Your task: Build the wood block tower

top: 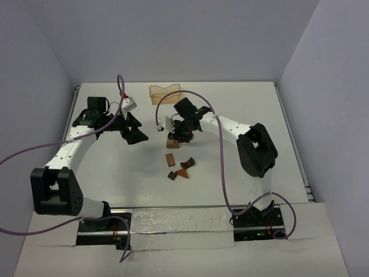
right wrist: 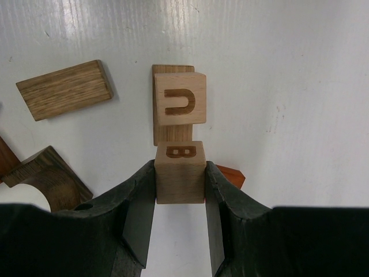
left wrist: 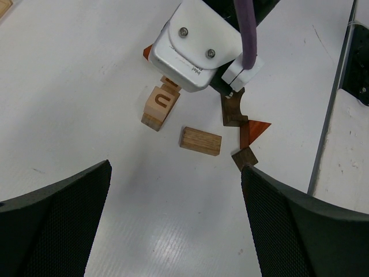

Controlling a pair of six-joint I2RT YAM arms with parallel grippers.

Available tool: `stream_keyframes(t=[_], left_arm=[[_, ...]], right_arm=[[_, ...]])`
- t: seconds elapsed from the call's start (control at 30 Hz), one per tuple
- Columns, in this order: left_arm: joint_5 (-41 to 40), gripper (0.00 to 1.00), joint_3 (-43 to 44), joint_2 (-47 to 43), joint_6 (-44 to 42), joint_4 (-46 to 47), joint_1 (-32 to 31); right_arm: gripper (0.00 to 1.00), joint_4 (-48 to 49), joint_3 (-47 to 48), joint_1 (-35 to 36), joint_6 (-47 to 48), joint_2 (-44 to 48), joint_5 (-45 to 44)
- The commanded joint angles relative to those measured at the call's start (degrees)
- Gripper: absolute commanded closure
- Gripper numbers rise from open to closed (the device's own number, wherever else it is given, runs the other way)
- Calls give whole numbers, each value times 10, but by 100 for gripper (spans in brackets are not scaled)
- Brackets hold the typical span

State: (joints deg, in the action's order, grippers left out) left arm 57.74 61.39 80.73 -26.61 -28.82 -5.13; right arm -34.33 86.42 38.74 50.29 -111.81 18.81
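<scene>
The U cube point(right wrist: 180, 99), tan with its letter facing up, sits on a flat tan plank point(right wrist: 164, 133) on the white table point(top: 104, 167). Just beside the U cube, over the plank's other end, the right gripper point(right wrist: 180, 176) clamps a tan B cube point(right wrist: 179, 164) between both fingers. Whether that cube touches the plank cannot be told. A tan cuboid point(right wrist: 64, 89) lies near the U cube, apart from it. Past the cuboid are a dark brown arch block point(left wrist: 232, 111) and a reddish wedge point(left wrist: 253, 130), touching each other. The left gripper point(left wrist: 176, 168) hangs well apart from the U cube, jaws spread wide and released. A pale orange tray point(top: 165, 92) stands beyond the U cube, towards the far edge.
</scene>
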Motion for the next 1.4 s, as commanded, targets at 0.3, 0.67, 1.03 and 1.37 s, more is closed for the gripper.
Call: stream_keyframes(t=[0.3, 0.67, 1.03, 1.37], left_arm=[[20, 1, 17, 1, -2, 26, 4], [22, 1, 18, 5, -3, 28, 4], [25, 1, 27, 13, -4, 25, 4], [25, 1, 30, 16, -5, 25, 4]], right_arm=[[78, -7, 44, 6, -10, -23, -9], [78, -17, 64, 13, -11, -39, -6], [77, -27, 73, 20, -9, -52, -14], [76, -28, 78, 20, -10, -61, -16]])
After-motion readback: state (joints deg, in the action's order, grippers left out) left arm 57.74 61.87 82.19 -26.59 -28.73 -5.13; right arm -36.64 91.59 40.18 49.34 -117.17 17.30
